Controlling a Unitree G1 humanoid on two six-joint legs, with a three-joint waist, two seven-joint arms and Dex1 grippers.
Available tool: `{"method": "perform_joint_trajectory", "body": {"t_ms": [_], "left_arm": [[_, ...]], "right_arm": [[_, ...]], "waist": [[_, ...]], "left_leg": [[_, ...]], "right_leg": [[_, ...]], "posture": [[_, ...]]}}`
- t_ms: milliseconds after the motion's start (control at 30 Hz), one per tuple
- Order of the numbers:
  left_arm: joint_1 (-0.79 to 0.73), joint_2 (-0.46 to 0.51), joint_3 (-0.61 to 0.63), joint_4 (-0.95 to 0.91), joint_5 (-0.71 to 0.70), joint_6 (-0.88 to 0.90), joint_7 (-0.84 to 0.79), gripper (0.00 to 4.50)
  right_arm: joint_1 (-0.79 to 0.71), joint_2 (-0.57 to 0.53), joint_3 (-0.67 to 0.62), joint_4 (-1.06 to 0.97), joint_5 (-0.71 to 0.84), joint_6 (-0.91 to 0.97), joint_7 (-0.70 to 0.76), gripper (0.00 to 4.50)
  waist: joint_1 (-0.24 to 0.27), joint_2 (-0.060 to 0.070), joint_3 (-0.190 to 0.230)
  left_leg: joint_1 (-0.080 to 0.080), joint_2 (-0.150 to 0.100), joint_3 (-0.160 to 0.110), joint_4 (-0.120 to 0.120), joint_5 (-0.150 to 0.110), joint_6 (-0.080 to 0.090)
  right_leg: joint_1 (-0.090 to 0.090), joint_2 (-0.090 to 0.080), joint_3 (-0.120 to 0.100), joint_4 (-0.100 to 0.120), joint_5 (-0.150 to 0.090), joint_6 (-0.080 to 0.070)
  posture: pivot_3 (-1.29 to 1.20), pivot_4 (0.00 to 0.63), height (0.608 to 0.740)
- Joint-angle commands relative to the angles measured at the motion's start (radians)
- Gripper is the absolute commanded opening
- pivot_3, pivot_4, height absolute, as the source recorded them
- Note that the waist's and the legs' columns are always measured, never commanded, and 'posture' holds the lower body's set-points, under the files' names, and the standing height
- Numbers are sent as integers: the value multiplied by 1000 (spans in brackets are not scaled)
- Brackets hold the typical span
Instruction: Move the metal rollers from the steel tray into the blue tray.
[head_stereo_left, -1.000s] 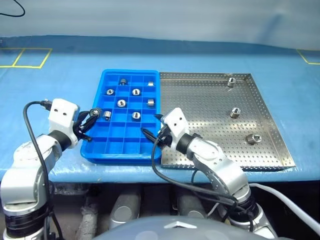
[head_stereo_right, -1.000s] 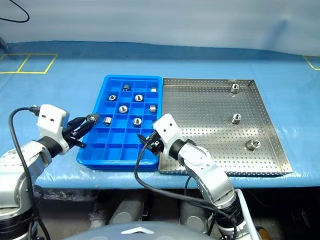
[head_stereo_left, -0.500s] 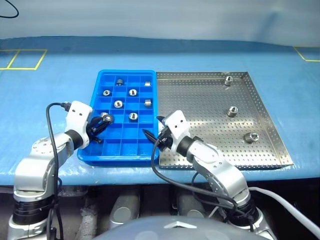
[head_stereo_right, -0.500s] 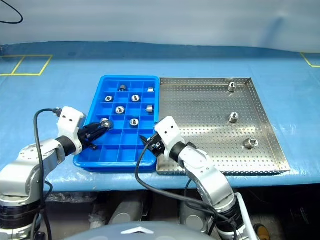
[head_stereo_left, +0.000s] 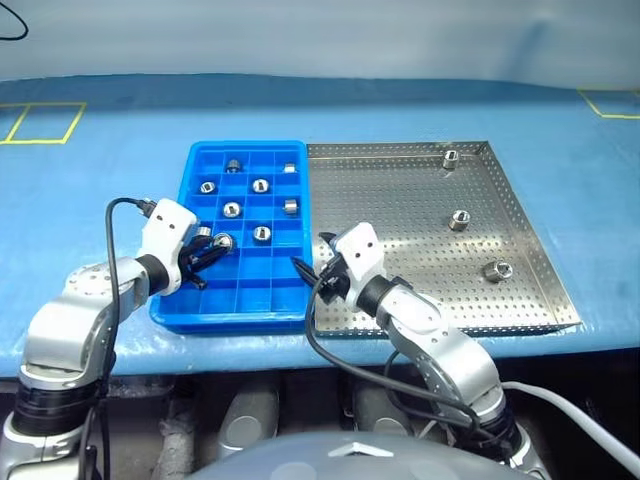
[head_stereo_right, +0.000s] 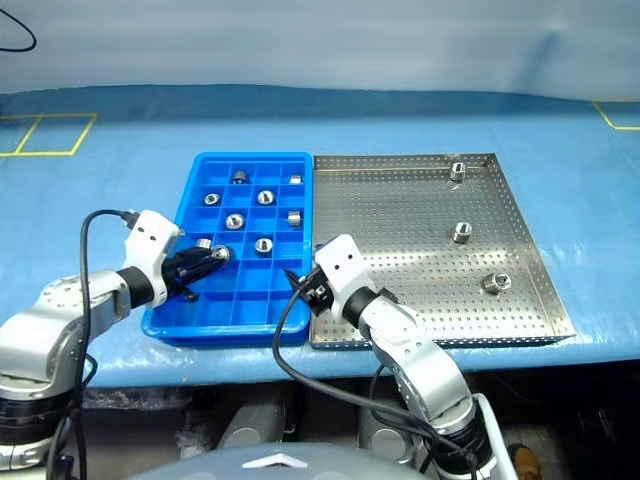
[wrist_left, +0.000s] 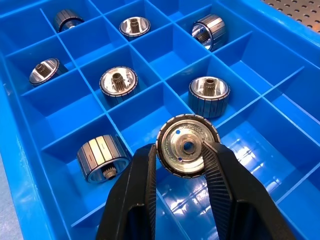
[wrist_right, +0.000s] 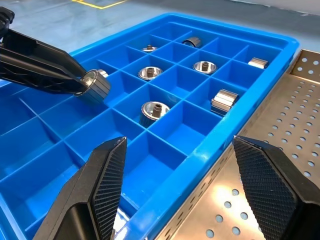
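The left gripper (wrist_left: 186, 156) pinches a roller (wrist_left: 188, 145) over the blue tray (head_stereo_left: 196, 308). It should centre above an empty compartment, then release low. The right gripper (wrist_right: 175, 187) waits, jaws spread.

The rollers (wrist_left: 187, 152) were shiny ribbed metal. The blue tray (wrist_left: 30, 165) was glossy smooth plastic. The steel tray (head_stereo_left: 400, 200) was bright perforated metal. The fingers (wrist_right: 107, 175) were matt black, finely textured.
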Motion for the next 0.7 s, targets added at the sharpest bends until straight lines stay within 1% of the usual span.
{"method": "perform_joint_trajectory", "body": {"t_ms": [33,200,433,567,600,700], "left_arm": [[9,43,8,-53,-29,24,-28,1275],[38,86,25,-101,-63,46,-56,1275],[62,98,50,-124,-76,74,-29,1275],[65,98,59,-126,-84,78,-23,2387],[66,99,62,-125,-85,78,-21,2788],[67,104,67,-120,-87,74,-17,3785]], "right_arm": [[0,3,-13,-48,-2,-10,-5,3599],[0,4,-12,-46,-2,-12,-8,3599],[-3,4,-5,-39,-1,-11,-6,3599],[-4,3,-4,-38,-1,-11,-4,3599],[-5,3,-5,-38,0,-10,-4,3599],[-7,2,-5,-37,-1,-8,-3,3599]], "waist": [[-7,0,0],[-11,0,0],[-9,0,0],[-8,0,0],[-8,0,0],[-8,0,0]], "left_leg": [[0,0,0,0,0,0],[0,0,0,-1,0,0],[0,1,0,-2,0,-1],[0,1,0,-2,0,-1],[0,1,0,-2,0,-1],[0,1,0,-2,0,-1]], "right_leg": [[0,0,0,0,0,0],[-1,0,0,0,0,0],[-1,0,0,0,-1,-1],[-1,0,0,0,-1,-1],[-1,0,0,0,-1,-1],[-2,0,0,0,-1,-1]], "posture": [[1,150,740],[4,150,740],[19,150,740],[19,150,740],[19,150,740],[19,150,740]]}}
